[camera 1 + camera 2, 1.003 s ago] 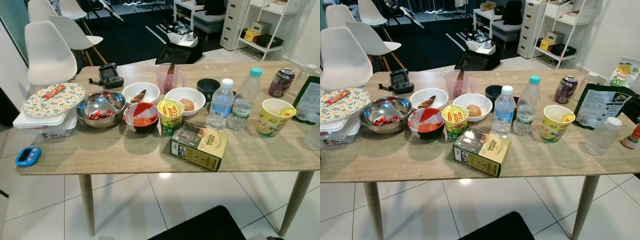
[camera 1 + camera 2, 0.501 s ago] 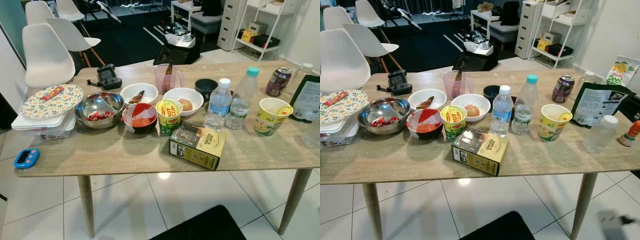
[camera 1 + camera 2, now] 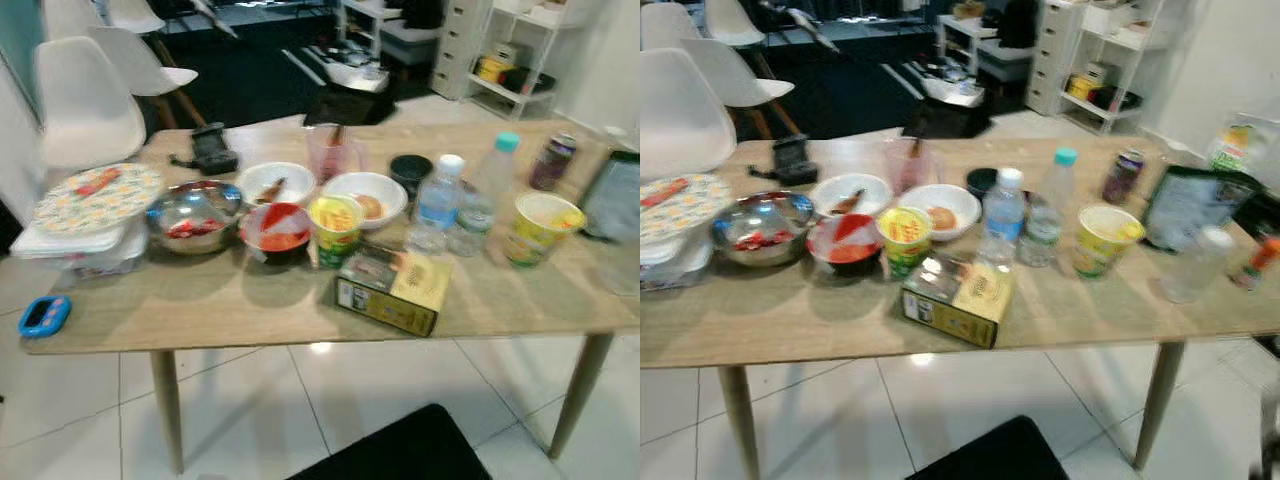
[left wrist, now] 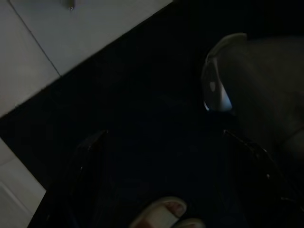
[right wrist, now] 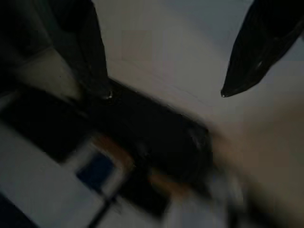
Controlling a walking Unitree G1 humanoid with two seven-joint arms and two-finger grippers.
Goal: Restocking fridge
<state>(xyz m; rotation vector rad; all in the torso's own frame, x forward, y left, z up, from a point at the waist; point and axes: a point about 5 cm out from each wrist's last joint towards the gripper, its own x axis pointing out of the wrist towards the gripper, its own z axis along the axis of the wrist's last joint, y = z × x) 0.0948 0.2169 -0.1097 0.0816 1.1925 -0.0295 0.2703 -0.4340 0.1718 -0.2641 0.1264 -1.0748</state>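
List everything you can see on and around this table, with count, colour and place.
table: 1, light wood, centre
plastic bottles: 2 clear, white and teal caps, right of middle
noodle cups: 2, yellow, middle and right
carton: 1, yellow, front edge
white bowls: 2, middle back
steel bowl: 1, left
red bowl: 1, beside steel bowl
floral plate: 1, far left
blue timer: 1, left corner
soda can: 1, dark, back right
chairs: white, behind left
left gripper: open, over dark floor mat
right gripper: open, hanging low
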